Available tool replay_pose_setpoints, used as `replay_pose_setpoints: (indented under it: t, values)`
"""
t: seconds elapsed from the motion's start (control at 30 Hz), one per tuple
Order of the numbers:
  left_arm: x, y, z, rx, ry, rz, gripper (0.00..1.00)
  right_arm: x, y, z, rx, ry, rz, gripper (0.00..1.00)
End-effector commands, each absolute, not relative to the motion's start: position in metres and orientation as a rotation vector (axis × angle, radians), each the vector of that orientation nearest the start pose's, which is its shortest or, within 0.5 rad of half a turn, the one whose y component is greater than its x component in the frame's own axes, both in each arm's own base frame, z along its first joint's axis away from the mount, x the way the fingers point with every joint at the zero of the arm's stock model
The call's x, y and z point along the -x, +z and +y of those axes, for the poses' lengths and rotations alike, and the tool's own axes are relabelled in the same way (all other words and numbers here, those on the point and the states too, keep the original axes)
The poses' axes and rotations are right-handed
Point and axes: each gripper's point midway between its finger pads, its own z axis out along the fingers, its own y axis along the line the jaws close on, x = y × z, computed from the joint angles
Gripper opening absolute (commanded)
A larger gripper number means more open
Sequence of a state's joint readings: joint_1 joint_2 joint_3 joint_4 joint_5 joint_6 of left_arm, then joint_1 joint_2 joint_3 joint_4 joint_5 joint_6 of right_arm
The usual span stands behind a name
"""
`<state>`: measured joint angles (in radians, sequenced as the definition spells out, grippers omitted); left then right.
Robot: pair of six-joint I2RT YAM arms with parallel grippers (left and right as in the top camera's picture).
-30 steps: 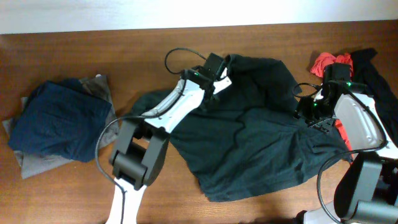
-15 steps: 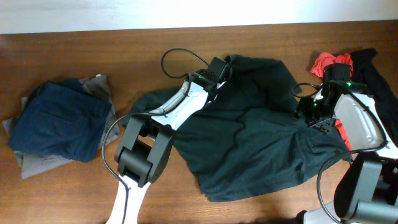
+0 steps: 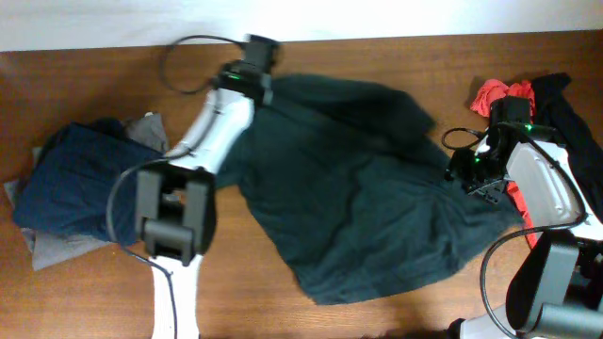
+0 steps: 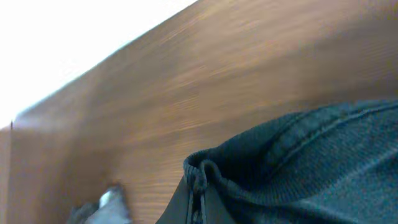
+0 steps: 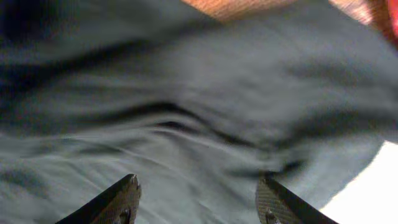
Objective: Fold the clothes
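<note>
Now your left gripper (image 3: 256, 55) has clamped the edge of the large dark green fabric shirt (image 3: 367, 207) and dragged it far-left across the brown wooden tabletop (image 3: 424, 56), spreading it out mid-tabletop for folding, while your right gripper (image 5: 196, 193) hangs partly open above it.

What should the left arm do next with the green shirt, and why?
Probably lower the left claw and lay the pinched edge on the table: the green shirt is spread but wrinkled, and the right claw hovers open over its other side.
</note>
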<state>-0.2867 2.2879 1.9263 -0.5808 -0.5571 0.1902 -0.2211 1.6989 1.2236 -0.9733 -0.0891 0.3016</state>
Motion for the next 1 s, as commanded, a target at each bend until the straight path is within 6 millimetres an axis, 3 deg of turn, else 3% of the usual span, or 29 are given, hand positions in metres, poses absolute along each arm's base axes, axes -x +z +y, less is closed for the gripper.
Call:
replay_pose_setpoints:
  t: [0.0,0.17,0.3,0.43,0.53,0.77,0.97]
  values:
    - [-0.582,0.109,-0.032,-0.177,0.598,2.423,0.0,-0.327,0.078,-0.048,-0.706,0.215,2.93,0.64]
    - [-0.577,0.101,0.005,-0.121,0.588,2.479,0.01,-0.321,0.07,-0.038,-0.678,0.229,2.96,0.57]
    - [-0.574,0.099,0.013,-0.112,0.596,2.497,0.11,-0.326,0.054,-0.027,-0.614,0.232,2.939,0.53]
    - [-0.573,0.099,0.012,-0.116,0.596,2.5,0.4,-0.344,0.034,-0.021,-0.579,0.24,2.843,0.17]
    - [-0.572,0.098,0.012,-0.118,0.598,2.508,0.45,-0.349,0.019,-0.023,-0.648,0.249,2.799,0.05]
    - [-0.569,0.096,0.012,-0.124,0.602,2.521,0.57,-0.351,-0.015,-0.044,-0.715,0.086,2.795,0.04]
    - [-0.569,0.096,0.012,-0.124,0.601,2.521,0.74,-0.334,-0.05,-0.087,-0.892,-0.13,2.812,0.04]
